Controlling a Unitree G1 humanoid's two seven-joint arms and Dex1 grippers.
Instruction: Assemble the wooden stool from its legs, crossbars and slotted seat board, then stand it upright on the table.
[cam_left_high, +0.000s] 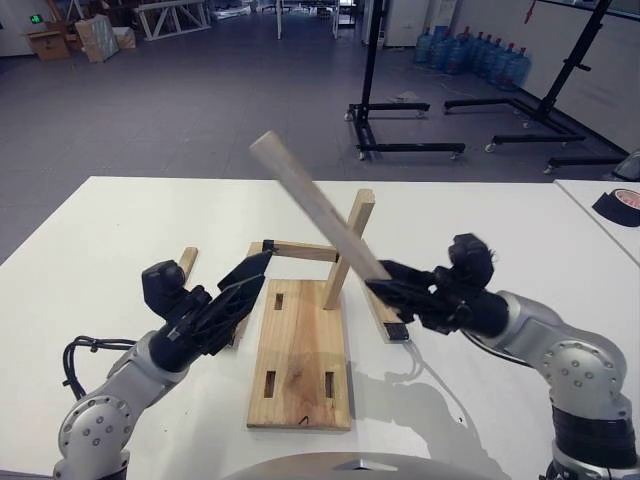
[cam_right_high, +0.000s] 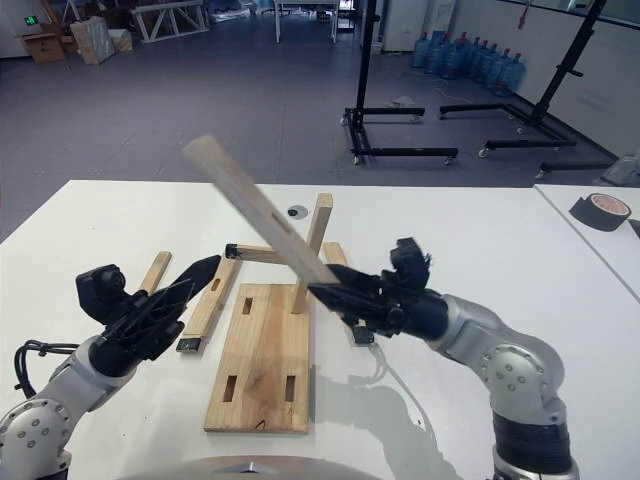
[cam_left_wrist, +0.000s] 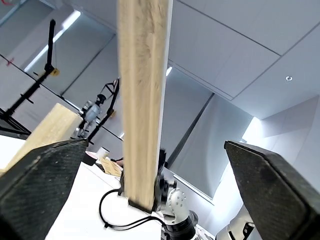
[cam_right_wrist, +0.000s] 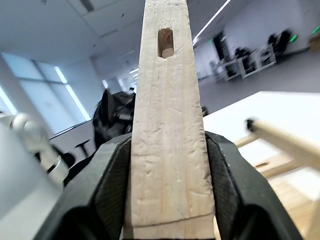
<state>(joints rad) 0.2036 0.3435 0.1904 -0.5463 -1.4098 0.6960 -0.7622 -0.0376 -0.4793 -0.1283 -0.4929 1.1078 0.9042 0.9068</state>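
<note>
Pinches a wooden leg (cam_left_high: 310, 197) by its near end in the right end effector (cam_left_high: 380, 283), slanted above the seat board (cam_left_high: 300, 370) on the counter (cam_left_high: 120, 230). Holds the left end effector (cam_left_high: 255, 268) spread beside the board's left edge. Likely stiff and light; steadier gripped mid-length.

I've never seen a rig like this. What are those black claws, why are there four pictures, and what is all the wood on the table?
This is a humanoid robot with two arms, and each arm ends in a two-fingered hand. Two pictures come from cameras in its head, looking down over its arms. The other two come from a camera on each wrist, looking out between the fingers.

On the white table lies a slotted seat board for a wooden stool. A standing leg leans at its far end, and a loose stick lies to the robot's left.

The right hand grips a raised leg, held up in the air. The left hand is open and holds nothing, near the end of a crossbar.
</note>
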